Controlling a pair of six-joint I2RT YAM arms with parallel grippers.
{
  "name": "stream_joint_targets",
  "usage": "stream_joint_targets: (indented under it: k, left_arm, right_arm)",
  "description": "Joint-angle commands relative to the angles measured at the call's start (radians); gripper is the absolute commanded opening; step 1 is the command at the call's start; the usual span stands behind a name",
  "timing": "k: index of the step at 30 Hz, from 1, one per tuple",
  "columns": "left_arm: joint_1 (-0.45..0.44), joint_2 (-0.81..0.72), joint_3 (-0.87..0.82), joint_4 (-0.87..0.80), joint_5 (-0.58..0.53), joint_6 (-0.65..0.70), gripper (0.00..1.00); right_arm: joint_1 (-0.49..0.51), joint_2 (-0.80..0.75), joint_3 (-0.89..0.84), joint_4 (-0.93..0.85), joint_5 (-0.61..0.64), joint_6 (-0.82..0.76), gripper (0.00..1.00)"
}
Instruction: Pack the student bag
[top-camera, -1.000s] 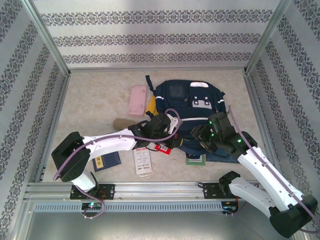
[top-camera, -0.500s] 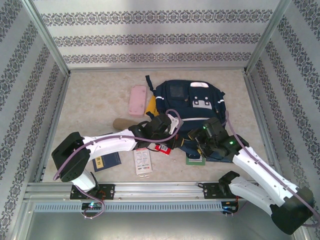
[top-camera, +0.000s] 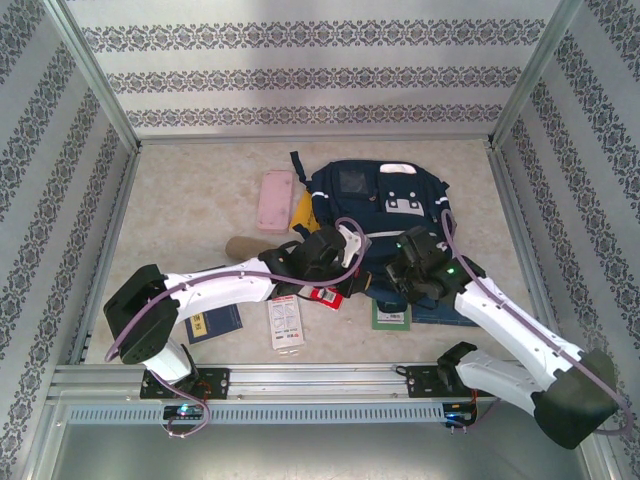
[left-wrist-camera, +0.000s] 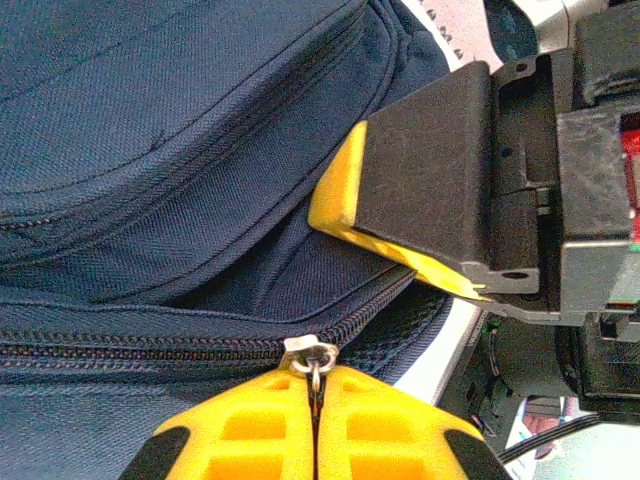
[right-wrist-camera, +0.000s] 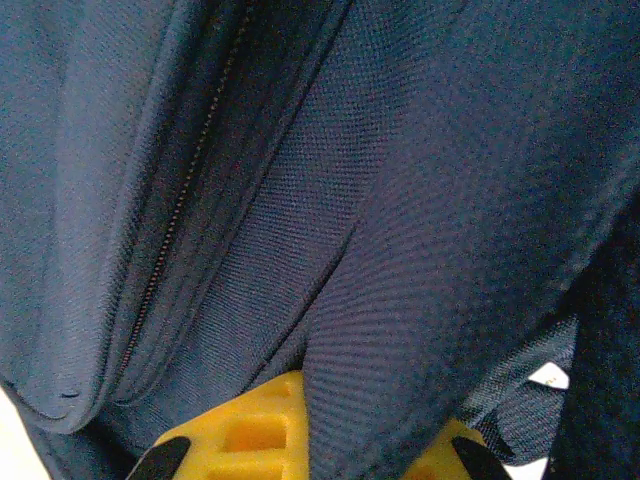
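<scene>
Overhead view: the large navy-blue fabric student bag (top-camera: 385, 205), striped white and grey with a light grey patch, lies flat on the beige speckled table (top-camera: 180, 200), just right of the frame's centre; both arms reach in from the lower edge and meet at the bag's lower edge.

Left wrist view: the left gripper (left-wrist-camera: 315, 390), at bottom centre, has its yellow fingers pressed together, pinching the small metal zip pull (left-wrist-camera: 313, 355); the zip's teeth run across the lower left of the frame.

Right wrist view: the right gripper (right-wrist-camera: 345, 440), at bottom centre, is clamped on a fold of the bag's navy cloth, which passes down between its two yellow fingers; a zip line slants along the left of the frame. The same gripper appears at the upper right of the left wrist view, its yellow tip against the bag's cloth.

Surroundings, overhead: a pink rectangular case (top-camera: 275, 200) just left of the bag; a white printed card (top-camera: 286, 322) and a dark blue booklet (top-camera: 213, 322) at lower left, near the left arm; a green-edged book (top-camera: 391, 315) just below the bag.
</scene>
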Motion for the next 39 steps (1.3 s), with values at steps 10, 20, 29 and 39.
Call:
stream_joint_targets:
  k: [10,20,29,39]
  left_arm:
    - [0.108,-0.089,0.039,-0.089,-0.048,0.059,0.00]
    - [0.313,0.006,0.081,-0.096,-0.022,0.021,0.00]
    - [0.409,0.184,0.196,-0.125,0.019,0.027,0.01]
    - [0.437,0.194,0.218,-0.105,0.087,0.013,0.25]
  right_arm:
    - [-0.143,-0.077,0.028,-0.039,0.007,-0.143,0.00]
    - [-0.176,-0.087,0.033,-0.014,-0.022,-0.226,0.00]
    - [-0.175,-0.075,0.010,0.041,-0.059,-0.285,0.00]
    - [-0.132,-0.020,0.025,0.101,-0.081,-0.325,0.00]
